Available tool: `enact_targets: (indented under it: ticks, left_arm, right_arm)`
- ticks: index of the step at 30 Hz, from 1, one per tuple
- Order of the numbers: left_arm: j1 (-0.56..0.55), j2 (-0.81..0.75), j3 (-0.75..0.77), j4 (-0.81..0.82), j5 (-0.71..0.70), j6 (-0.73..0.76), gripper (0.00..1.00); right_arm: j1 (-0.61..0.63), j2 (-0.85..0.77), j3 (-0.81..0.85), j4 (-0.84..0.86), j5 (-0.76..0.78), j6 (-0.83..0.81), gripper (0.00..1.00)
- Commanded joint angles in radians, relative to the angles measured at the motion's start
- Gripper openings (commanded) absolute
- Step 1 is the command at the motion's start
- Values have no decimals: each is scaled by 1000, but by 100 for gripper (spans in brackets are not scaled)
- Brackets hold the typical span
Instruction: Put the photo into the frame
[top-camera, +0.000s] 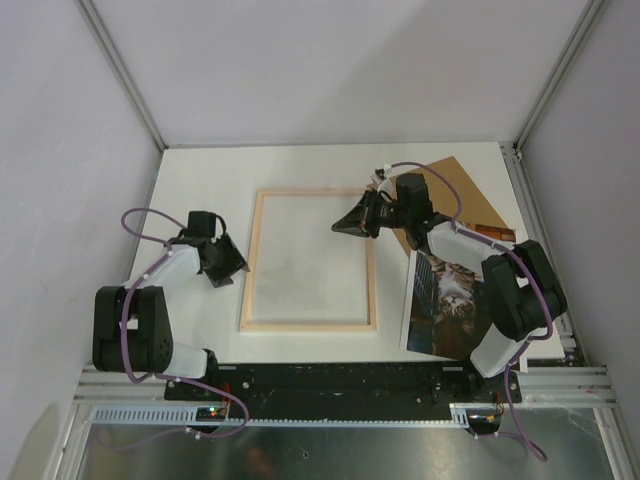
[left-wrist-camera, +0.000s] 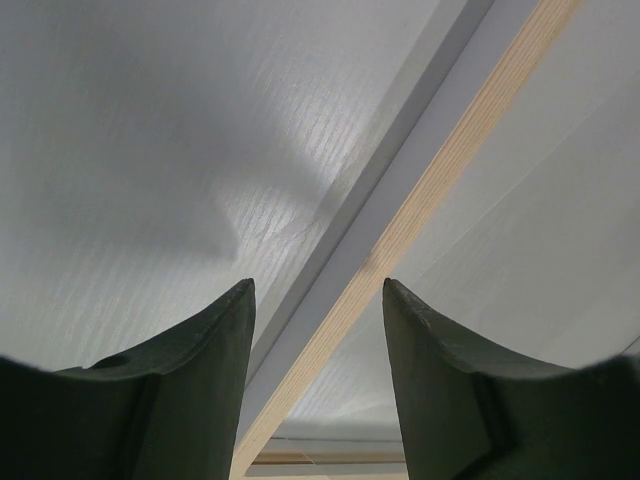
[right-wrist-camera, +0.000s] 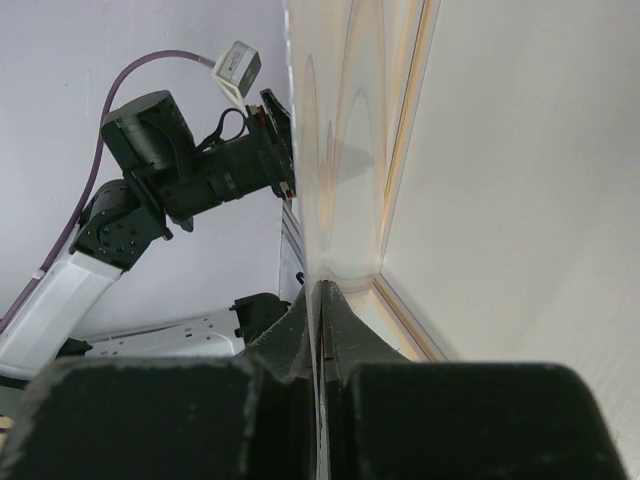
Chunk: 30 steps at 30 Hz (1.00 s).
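A: How is the left claw (top-camera: 226, 266) set?

B: Spread about halfway, with nothing between its fingers (left-wrist-camera: 205, 370). In its wrist view, the pale wood rail of the frame (top-camera: 310, 325) runs diagonally across the gap, just past the tips. I can't tell whether the tips touch it.

A: And the right claw (top-camera: 345, 228)?

B: Pressed together, with the two fingers (right-wrist-camera: 300, 335) meeting in a thin seam. The tips point nearly level across the glossy pane (right-wrist-camera: 340, 150) inside the frame, close to the right-hand rail. I can't make out whether anything thin is caught between them.

A: Where's the photo (top-camera: 445, 300) from there?

B: Outward of the right claw and back toward the arm bases, flat on the tabletop (top-camera: 200, 180) outside the frame's right rail. The right arm covers part of it, and it lies apart from the claw. It isn't in the frame.

A: And the frame itself?

B: It lies wood side up between the two claws. The left claw is at its left rail and the right claw is over its upper right part.

A: What about edges and room?

B: There is bare tabletop outward of the left claw, up to the side wall. For the right claw, the rail is just beside it and a brown backing board (top-camera: 455, 190) lies beyond that, toward the far right corner
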<state>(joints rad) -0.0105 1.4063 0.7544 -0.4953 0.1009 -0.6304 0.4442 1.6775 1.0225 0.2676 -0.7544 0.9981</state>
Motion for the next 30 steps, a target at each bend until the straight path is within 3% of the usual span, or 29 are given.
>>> enact_targets:
  ticks: [1,30]
  left_arm:
    - [7,-12,3,11,-3,-12,58]
    - [7,3,4,11,2,-6,58]
  right_arm:
    - [-16,-25,4,49,-24,3,0]
    - [10,-28,-16,-15,6,-49,0]
